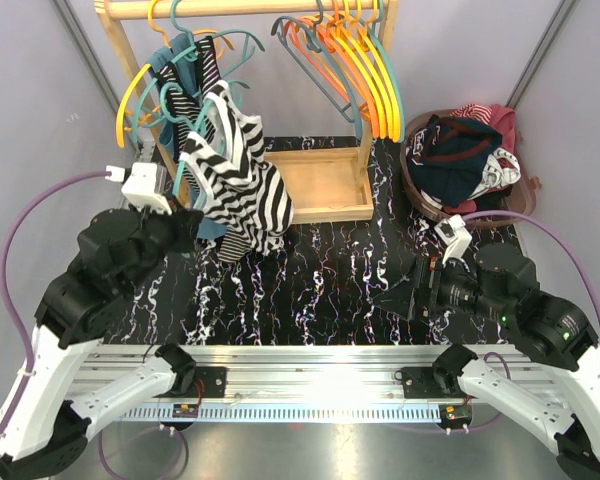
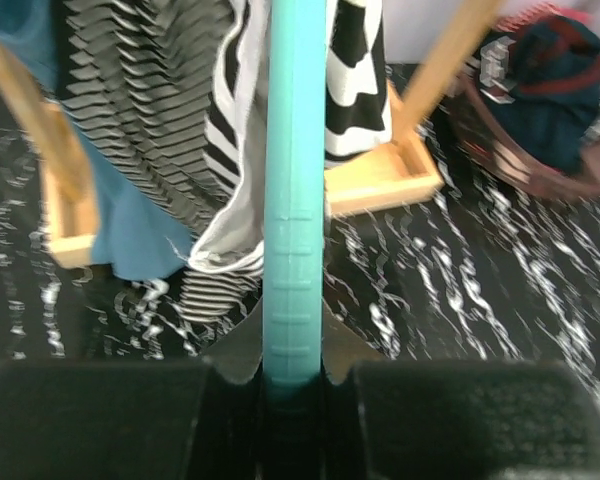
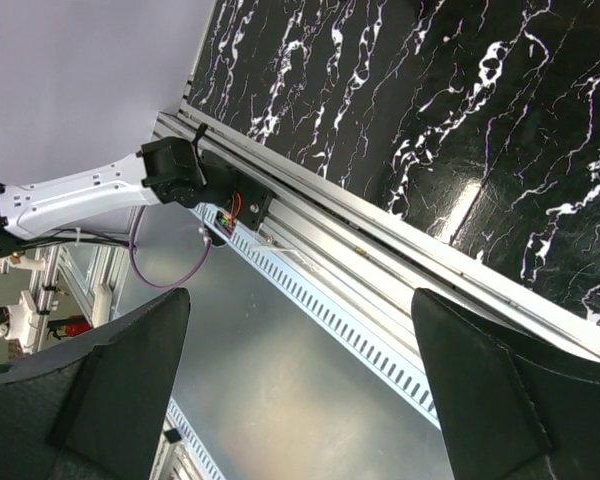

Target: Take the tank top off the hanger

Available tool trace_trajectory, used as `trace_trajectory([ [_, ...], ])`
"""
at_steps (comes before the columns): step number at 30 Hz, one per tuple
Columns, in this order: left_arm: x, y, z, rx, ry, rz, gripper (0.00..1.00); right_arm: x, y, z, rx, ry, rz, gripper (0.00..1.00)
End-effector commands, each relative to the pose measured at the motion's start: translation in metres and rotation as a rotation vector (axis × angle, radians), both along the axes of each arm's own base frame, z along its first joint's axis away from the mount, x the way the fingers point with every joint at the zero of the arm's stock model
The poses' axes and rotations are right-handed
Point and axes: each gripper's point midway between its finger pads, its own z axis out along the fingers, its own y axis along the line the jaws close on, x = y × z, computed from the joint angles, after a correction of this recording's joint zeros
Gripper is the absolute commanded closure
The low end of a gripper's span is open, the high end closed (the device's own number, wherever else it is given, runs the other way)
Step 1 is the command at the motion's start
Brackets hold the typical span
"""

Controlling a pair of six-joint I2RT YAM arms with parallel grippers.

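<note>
The black-and-white striped tank top (image 1: 235, 180) hangs on a teal hanger (image 1: 202, 120) in front of the wooden rack, off the rail. My left gripper (image 1: 187, 222) is shut on the hanger's lower end. In the left wrist view the teal hanger (image 2: 295, 200) runs straight up from my shut left gripper (image 2: 293, 375), with the tank top (image 2: 225, 170) draped behind it. My right gripper (image 1: 398, 295) is open and empty, high over the table at the right. In the right wrist view it (image 3: 300, 400) is spread wide over the table's front edge.
The wooden rack's base tray (image 1: 325, 185) stands at the back. Orange hangers (image 1: 365, 60) and a grey one hang on its rail. More striped and blue garments (image 1: 175, 75) hang at the left. A basket of clothes (image 1: 465, 160) sits at the back right. An aluminium rail (image 1: 310, 365) borders the near edge.
</note>
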Motion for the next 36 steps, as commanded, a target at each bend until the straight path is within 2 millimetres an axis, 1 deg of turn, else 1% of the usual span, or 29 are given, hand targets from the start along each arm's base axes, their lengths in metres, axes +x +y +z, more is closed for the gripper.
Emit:
trace_trajectory([
  [1,-0.022,-0.023,0.005,-0.098,-0.006,-0.155,1.00,0.001,0.004,0.037,0.065,-0.138,0.045,0.00],
  [2,-0.028,-0.024,0.004,-0.105,-0.001,-0.177,1.00,0.001,0.005,0.041,0.066,-0.150,0.052,0.00],
  [3,-0.034,-0.025,-0.002,-0.097,0.025,-0.202,1.00,0.002,0.006,0.043,0.061,-0.157,0.058,0.00],
  [4,-0.042,-0.032,-0.005,-0.102,0.048,-0.257,1.00,0.006,0.008,0.047,0.051,-0.174,0.064,0.00],
  [5,-0.046,-0.035,-0.008,-0.101,0.066,-0.283,1.00,0.008,0.009,0.048,0.046,-0.180,0.069,0.00],
  [6,-0.051,-0.036,-0.012,-0.101,0.092,-0.298,1.00,0.011,0.011,0.054,0.051,-0.197,0.072,0.00],
  [7,-0.061,-0.045,-0.013,-0.118,0.111,-0.368,1.00,0.018,0.015,0.055,0.039,-0.206,0.075,0.00],
  [8,-0.066,-0.049,-0.016,-0.121,0.131,-0.396,1.00,0.022,0.017,0.057,0.039,-0.217,0.071,0.00],
  [10,-0.079,-0.063,-0.027,-0.136,0.201,-0.492,1.00,0.033,0.024,0.066,0.040,-0.254,0.074,0.00],
  [12,-0.089,-0.070,-0.039,-0.140,0.260,-0.541,1.00,0.041,0.029,0.076,0.045,-0.285,0.072,0.00],
  [13,-0.094,-0.074,-0.042,-0.147,0.274,-0.571,1.00,0.051,0.034,0.077,0.033,-0.299,0.066,0.00],
  [14,-0.097,-0.076,-0.048,-0.148,0.295,-0.581,1.00,0.057,0.037,0.078,0.027,-0.307,0.059,0.00],
  [15,-0.102,-0.079,-0.049,-0.156,0.304,-0.601,1.00,0.063,0.038,0.080,0.022,-0.315,0.046,0.00],
  [16,-0.104,-0.081,-0.049,-0.160,0.309,-0.614,1.00,0.076,0.041,0.076,-0.002,-0.315,0.014,0.00],
  [18,-0.111,-0.086,-0.052,-0.167,0.334,-0.642,1.00,0.091,0.040,0.072,-0.029,-0.318,-0.037,0.00],
  [19,-0.112,-0.089,-0.054,-0.168,0.348,-0.653,1.00,0.103,0.039,0.070,-0.050,-0.324,-0.083,0.00],
  [21,-0.114,-0.094,-0.055,-0.169,0.359,-0.667,1.00,0.114,0.039,0.066,-0.075,-0.326,-0.122,0.00],
  [22,-0.116,-0.098,-0.055,-0.171,0.366,-0.678,1.00,0.124,0.040,0.061,-0.097,-0.322,-0.151,0.00],
  [23,-0.117,-0.101,-0.054,-0.174,0.366,-0.686,1.00,0.128,0.042,0.055,-0.116,-0.311,-0.157,0.00],
  [24,-0.119,-0.106,-0.054,-0.177,0.372,-0.698,1.00,0.138,0.045,0.042,-0.152,-0.283,-0.177,0.00],
  [26,-0.121,-0.113,-0.050,-0.178,0.371,-0.719,1.00,0.142,0.053,0.032,-0.167,-0.266,-0.171,0.00],
  [27,-0.126,-0.118,-0.051,-0.176,0.385,-0.741,1.00,0.145,0.056,0.025,-0.180,-0.256,-0.177,0.00],
  [28,-0.125,-0.122,-0.053,-0.166,0.392,-0.744,1.00,0.154,0.055,0.019,-0.199,-0.248,-0.214,0.00],
  [30,-0.129,-0.128,-0.049,-0.162,0.386,-0.759,1.00,0.161,0.053,0.012,-0.227,-0.240,-0.266,0.00],
  [31,-0.127,-0.130,-0.049,-0.162,0.386,-0.754,1.00,0.171,0.043,0.006,-0.253,-0.226,-0.355,0.00],
  [32,-0.127,-0.131,-0.045,-0.169,0.375,-0.758,1.00,0.175,0.039,0.002,-0.270,-0.220,-0.392,0.00],
  [33,-0.127,-0.132,-0.043,-0.173,0.372,-0.758,1.00,0.177,0.032,-0.004,-0.290,-0.208,-0.430,0.03],
  [34,-0.126,-0.132,-0.043,-0.173,0.368,-0.749,1.00,0.180,0.024,-0.007,-0.303,-0.197,-0.490,0.14],
  [36,-0.124,-0.129,-0.041,-0.170,0.360,-0.734,1.00,0.177,0.015,-0.012,-0.304,-0.184,-0.524,0.25],
])
